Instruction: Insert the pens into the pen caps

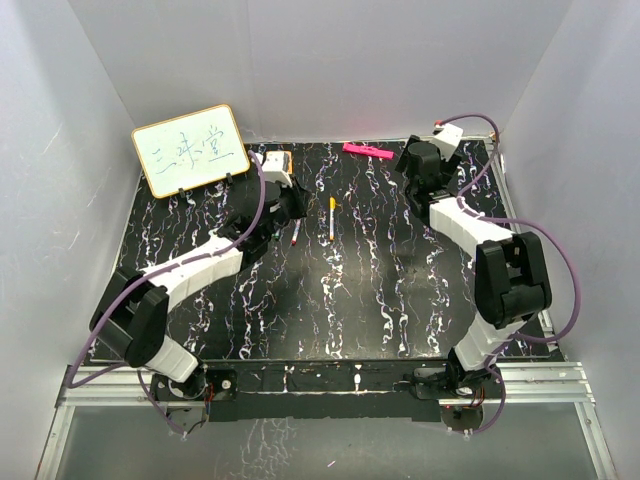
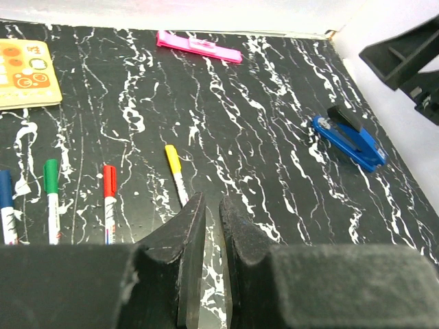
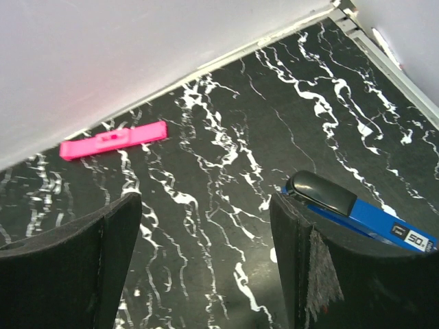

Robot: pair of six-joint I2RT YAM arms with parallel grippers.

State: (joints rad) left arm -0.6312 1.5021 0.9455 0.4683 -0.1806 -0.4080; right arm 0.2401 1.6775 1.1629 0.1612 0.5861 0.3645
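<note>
Several white-barrelled pens lie side by side on the black marbled table [image 2: 288, 89], each with a coloured cap on its far end: blue [image 2: 6, 205], green [image 2: 51, 195], red [image 2: 109, 199] and yellow [image 2: 176, 171]. My left gripper [image 2: 211, 200] hovers high above the table, left of the yellow pen, its jaws a narrow slit apart with only table showing between them. From above, the yellow pen [image 1: 332, 217] lies right of the left gripper [image 1: 290, 205] and one more pen in front of it. My right gripper [image 3: 206, 205] stands wide open and empty at the back right [image 1: 412, 160].
A blue stapler-like clip [image 3: 363, 212] lies on the table well below the right gripper. A flat pink bar [image 1: 367, 151] rests by the back wall. A yellow card [image 2: 24, 72] and a small whiteboard [image 1: 190, 150] sit at the back left.
</note>
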